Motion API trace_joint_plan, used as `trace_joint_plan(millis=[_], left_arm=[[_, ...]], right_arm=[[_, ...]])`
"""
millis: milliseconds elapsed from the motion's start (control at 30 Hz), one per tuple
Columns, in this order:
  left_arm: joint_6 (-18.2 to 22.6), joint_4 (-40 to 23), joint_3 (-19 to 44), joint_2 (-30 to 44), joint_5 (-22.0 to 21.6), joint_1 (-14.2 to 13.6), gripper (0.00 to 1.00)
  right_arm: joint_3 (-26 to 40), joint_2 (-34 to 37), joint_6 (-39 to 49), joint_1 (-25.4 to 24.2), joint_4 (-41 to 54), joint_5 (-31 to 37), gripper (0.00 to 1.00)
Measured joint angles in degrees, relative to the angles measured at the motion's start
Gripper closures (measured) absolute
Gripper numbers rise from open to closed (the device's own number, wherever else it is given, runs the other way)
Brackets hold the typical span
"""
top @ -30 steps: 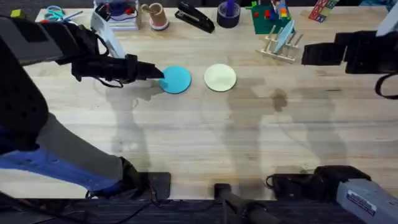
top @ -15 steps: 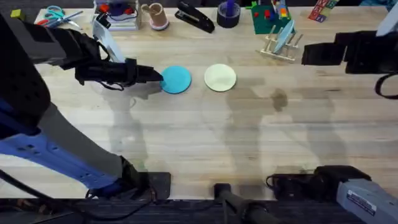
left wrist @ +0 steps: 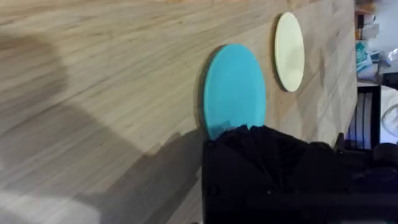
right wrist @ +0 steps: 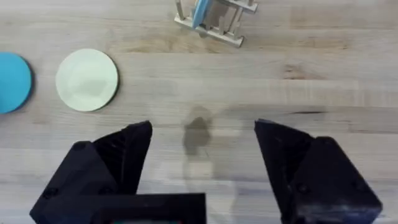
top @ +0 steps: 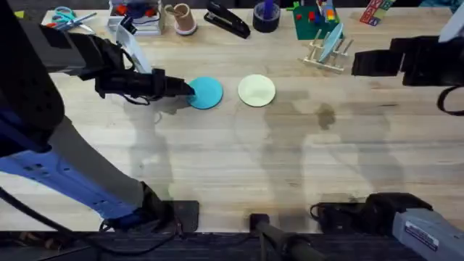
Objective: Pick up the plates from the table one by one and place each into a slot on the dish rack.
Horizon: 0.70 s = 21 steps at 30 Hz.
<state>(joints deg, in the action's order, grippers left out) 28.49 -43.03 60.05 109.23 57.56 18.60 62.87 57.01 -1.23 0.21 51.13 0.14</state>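
A bright blue plate (top: 206, 93) lies flat on the table (top: 239, 159), with a pale cream plate (top: 257, 90) just to its right. My left gripper (top: 187, 89) is at the blue plate's left rim. In the left wrist view its black tip covers the near edge of the blue plate (left wrist: 234, 87), and the cream plate (left wrist: 290, 51) lies beyond. The dish rack (top: 326, 52) stands at the back right with a light blue plate in one slot. My right gripper (right wrist: 205, 140) hangs open and empty, to the right of the rack (right wrist: 214, 22).
Along the table's far edge stand scissors (top: 64, 14), a cup (top: 181, 18), a black stapler (top: 227, 20), a dark pen cup (top: 266, 16) and green supplies (top: 315, 20). A dark stain (top: 324, 114) marks the wood in front of the rack.
My left arm has lowered a little, bringing its gripper closer onto the blue plate's rim. Both plates and the right arm have stayed where they were.
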Motion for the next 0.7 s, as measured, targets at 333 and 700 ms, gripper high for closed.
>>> trace_joint_plan(millis=[333,700], left_arm=[[-0.89,1.54,0.02,0.7,-0.33,-0.32,0.961],[-1.7,3.06,0.8,5.47,3.8,-0.26,0.96]], right_arm=[[0.0,0.0,-0.02,0.0,0.16,-0.01,0.007],[0.0,0.0,-0.01,0.0,0.17,0.0,0.008]])
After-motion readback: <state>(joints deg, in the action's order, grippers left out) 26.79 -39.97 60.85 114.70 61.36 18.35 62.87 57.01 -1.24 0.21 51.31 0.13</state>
